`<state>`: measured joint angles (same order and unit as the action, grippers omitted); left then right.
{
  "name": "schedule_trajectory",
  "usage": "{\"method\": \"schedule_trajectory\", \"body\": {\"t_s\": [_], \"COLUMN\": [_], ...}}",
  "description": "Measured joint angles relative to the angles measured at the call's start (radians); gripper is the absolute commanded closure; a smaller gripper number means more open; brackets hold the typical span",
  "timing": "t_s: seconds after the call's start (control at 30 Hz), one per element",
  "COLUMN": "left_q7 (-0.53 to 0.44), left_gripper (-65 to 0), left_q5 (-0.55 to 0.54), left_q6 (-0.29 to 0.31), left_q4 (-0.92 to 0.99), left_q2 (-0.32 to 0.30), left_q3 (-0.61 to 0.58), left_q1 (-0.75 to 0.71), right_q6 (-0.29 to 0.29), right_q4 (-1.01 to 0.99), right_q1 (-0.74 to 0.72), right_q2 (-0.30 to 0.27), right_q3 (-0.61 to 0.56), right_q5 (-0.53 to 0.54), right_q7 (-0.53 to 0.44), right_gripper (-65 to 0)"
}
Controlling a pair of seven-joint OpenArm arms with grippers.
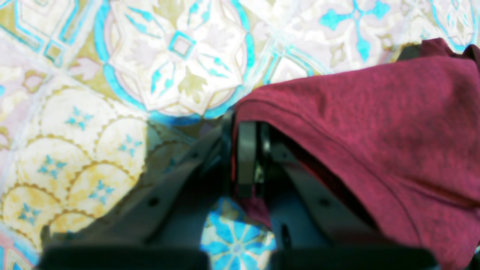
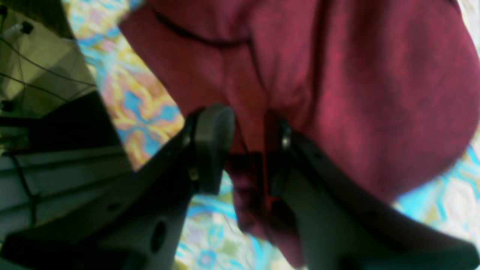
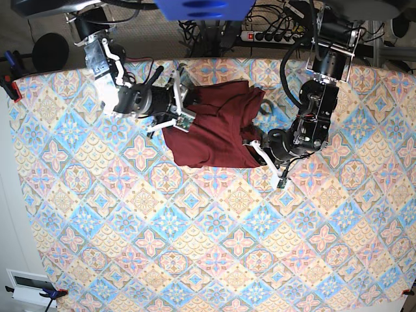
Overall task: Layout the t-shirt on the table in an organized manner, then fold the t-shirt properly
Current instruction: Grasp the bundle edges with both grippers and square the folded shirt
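Note:
The dark maroon t-shirt (image 3: 214, 130) lies bunched on the far middle of the patterned table (image 3: 195, 247). My left gripper (image 3: 257, 148) is at the shirt's lower right edge. In the left wrist view this gripper (image 1: 247, 127) is shut, with a hemmed edge of the t-shirt (image 1: 375, 131) pinched between its fingers above the table (image 1: 168, 56). My right gripper (image 3: 182, 104) is at the shirt's upper left side. In the right wrist view its fingers (image 2: 213, 142) hold a thick fold of the t-shirt (image 2: 356, 93), and the gripper (image 2: 245, 116) is part open around it.
A power strip and cables (image 3: 266, 32) lie beyond the table's far edge. Clamps (image 3: 10, 84) hold the cloth at the left corner. In the right wrist view the table edge (image 2: 108, 123) is close, with cables and floor (image 2: 37, 56) past it.

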<state>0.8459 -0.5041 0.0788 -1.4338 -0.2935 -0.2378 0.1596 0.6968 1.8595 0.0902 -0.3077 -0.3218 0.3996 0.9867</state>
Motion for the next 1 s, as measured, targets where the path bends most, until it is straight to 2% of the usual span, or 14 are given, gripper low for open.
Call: {"method": "schedule_trajectory", "body": {"t_s": [0.1,0.3,0.53,0.7,0.77,0.8,0.87,1.0], "left_q7": [-0.001,0.006,0.006,0.002,0.074,0.106,0.12,0.128], "left_gripper": [-0.2,-0.2,-0.2,-0.2,-1.6,-3.0,-5.5,-10.3], "left_q5": [-0.008,-0.009,-0.01,-0.01,-0.006,-0.014,-0.056,-0.117], "left_q6": [0.003,0.003,0.003,0.007,0.019,0.044,0.062,0.063], "left_q4": [0.0,0.0,0.0,-0.007,-0.039,-0.061,-0.09,-0.091], "left_q2": [0.005,0.034,0.035,0.036,0.034,0.033,0.031,0.022], "left_q3": [-0.004,-0.004,-0.004,-0.004,-0.004,-0.004,0.001,0.042], "left_q1": [-0.002,-0.007,-0.007,-0.023,-0.034,-0.035,-0.03,-0.03], "right_q6": [-0.001,0.005,0.0,0.0,0.0,-0.001,0.0,0.0], "right_q4": [0.048,0.102,0.101,0.101,0.101,0.101,0.101,0.1], "right_q1": [0.001,0.076,0.076,0.07,0.061,0.058,0.057,0.061], "right_q2": [-0.029,-0.02,-0.019,-0.023,-0.023,-0.023,-0.023,-0.022], "right_q3": [0.01,0.001,0.003,0.006,0.005,0.005,0.005,0.002], "right_q5": [-0.01,0.0,-0.006,-0.008,-0.008,-0.008,-0.063,-0.287], "right_q7": [0.005,-0.081,-0.109,-0.135,-0.136,-0.146,-0.176,-0.24], "right_gripper": [-18.2,-18.2,-18.5,-26.5,-29.6,-30.1,-30.1,-30.1]}}
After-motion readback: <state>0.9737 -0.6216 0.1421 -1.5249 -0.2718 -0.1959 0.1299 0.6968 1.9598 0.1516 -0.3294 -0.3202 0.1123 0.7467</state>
